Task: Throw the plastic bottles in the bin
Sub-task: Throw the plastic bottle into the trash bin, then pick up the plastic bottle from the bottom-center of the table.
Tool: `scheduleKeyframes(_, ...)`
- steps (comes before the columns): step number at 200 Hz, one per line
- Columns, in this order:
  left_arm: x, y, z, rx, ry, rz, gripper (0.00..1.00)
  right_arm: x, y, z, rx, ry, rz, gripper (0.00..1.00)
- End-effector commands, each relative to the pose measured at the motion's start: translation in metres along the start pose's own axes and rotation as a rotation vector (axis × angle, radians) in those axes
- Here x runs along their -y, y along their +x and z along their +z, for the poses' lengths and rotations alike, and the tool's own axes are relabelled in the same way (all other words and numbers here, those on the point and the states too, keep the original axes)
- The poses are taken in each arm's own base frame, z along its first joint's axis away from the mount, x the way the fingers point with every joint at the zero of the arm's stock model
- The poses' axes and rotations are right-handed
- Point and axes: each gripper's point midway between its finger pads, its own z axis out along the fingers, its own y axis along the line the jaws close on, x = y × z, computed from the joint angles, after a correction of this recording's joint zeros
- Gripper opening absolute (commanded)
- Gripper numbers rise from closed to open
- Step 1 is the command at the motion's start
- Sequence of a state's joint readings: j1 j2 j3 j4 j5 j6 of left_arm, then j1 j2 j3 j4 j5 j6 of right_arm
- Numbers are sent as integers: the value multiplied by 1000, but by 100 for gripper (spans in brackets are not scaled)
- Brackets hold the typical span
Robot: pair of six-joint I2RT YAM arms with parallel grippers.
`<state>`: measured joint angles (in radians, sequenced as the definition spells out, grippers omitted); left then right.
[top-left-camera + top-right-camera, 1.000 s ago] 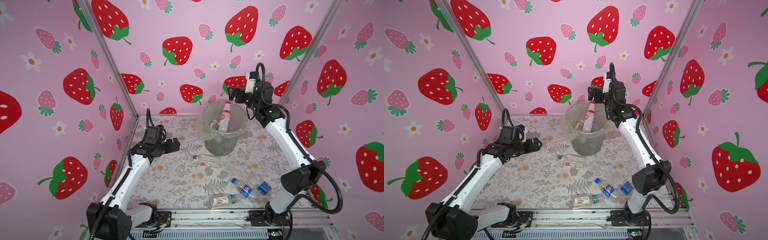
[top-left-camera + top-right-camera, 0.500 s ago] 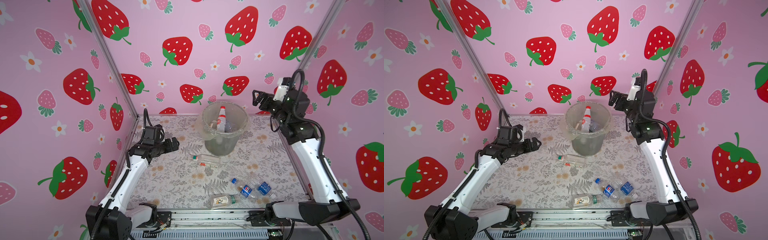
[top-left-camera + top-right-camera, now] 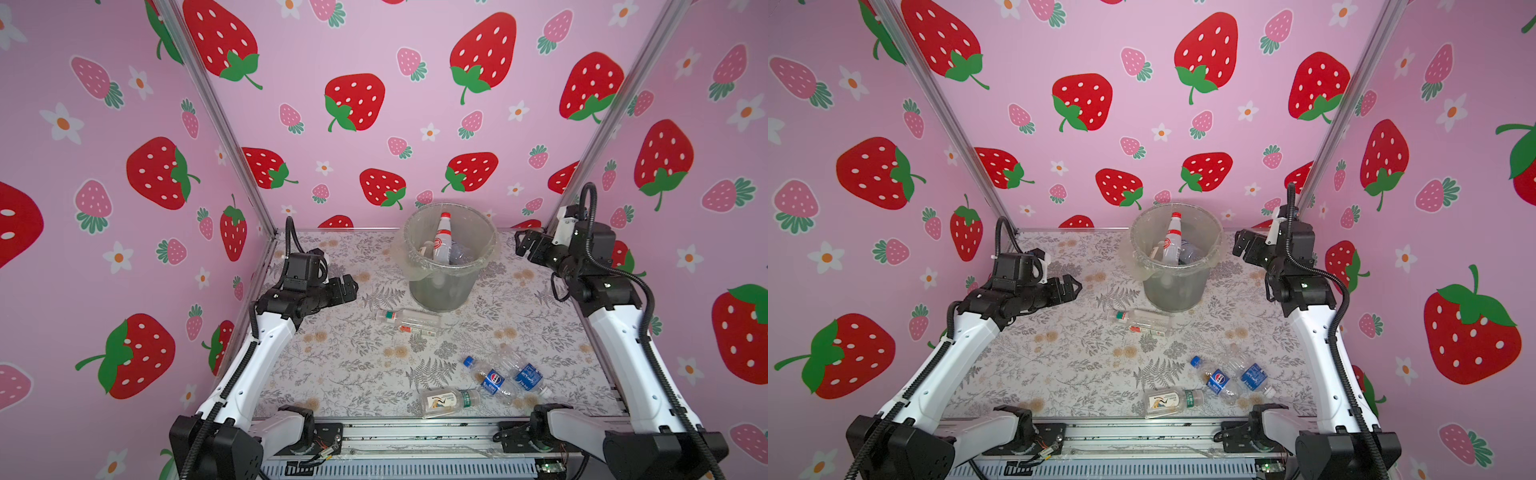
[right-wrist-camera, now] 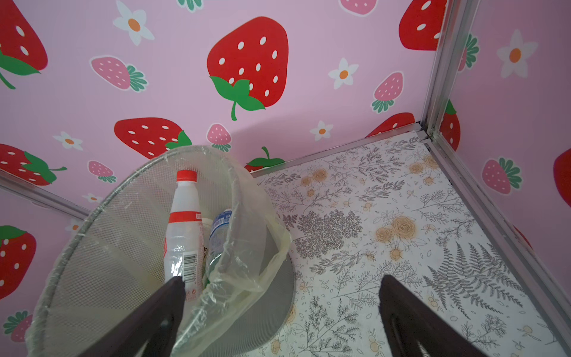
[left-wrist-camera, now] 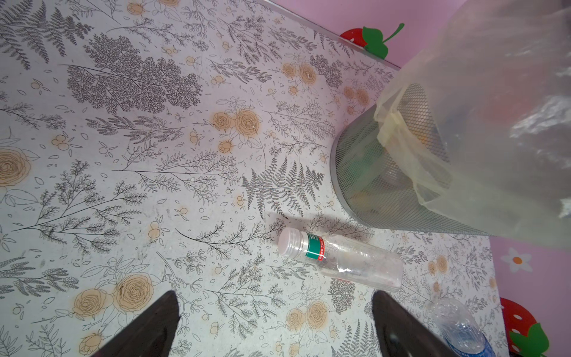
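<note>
The bin (image 3: 440, 291) (image 3: 1173, 291), a grey mesh bucket with a clear liner, stands at the back middle. Inside it lean a red-capped white bottle (image 3: 441, 241) (image 4: 183, 222) and a blue-labelled one (image 4: 219, 235). On the table just before the bin lies a clear bottle with a green band (image 3: 409, 318) (image 5: 340, 259). Near the front edge lie two blue-labelled bottles (image 3: 490, 380) (image 3: 525, 376) and a green-labelled one (image 3: 446, 401). My left gripper (image 3: 347, 286) (image 5: 275, 324) hovers open to the left of the bin. My right gripper (image 3: 525, 245) (image 4: 281, 296) is open and empty beside the bin's right rim.
Pink strawberry walls (image 3: 374, 104) close in three sides, with metal posts (image 3: 582, 166) at the back corners. A metal rail (image 3: 415, 436) runs along the front, carrying both arm bases. No other bottle lies against the green-banded one.
My right arm has swung from over the bin out to the right and lower. The red-capped bottle has sunk deeper into the bin. The left arm has hardly moved.
</note>
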<state>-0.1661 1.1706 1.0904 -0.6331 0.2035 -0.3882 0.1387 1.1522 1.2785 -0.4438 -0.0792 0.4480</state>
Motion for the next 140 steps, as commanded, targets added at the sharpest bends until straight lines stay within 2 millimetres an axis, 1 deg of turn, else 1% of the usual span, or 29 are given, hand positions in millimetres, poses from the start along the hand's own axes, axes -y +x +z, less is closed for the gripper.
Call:
scheduleKeyframes(1, 4, -1, -5, 6, 21, 18, 99, 6, 30, -1, -70, -17, -10, 99)
scheduleKeyframes(47, 11, 3, -2, -14, 49, 40, 99, 28, 92, 10, -193, 13, 30, 99)
scheduleKeyframes(76, 19, 10, -4, -36, 71, 65, 99, 40, 123, 13, -248, 34, 36, 99)
scheduleKeyframes(109, 33, 22, -12, -36, 87, 126, 99, 50, 145, 12, -273, 51, 39, 99)
scheduleKeyframes(140, 53, 41, -25, -36, 113, 227, 99, 59, 160, 13, -307, 73, 34, 99)
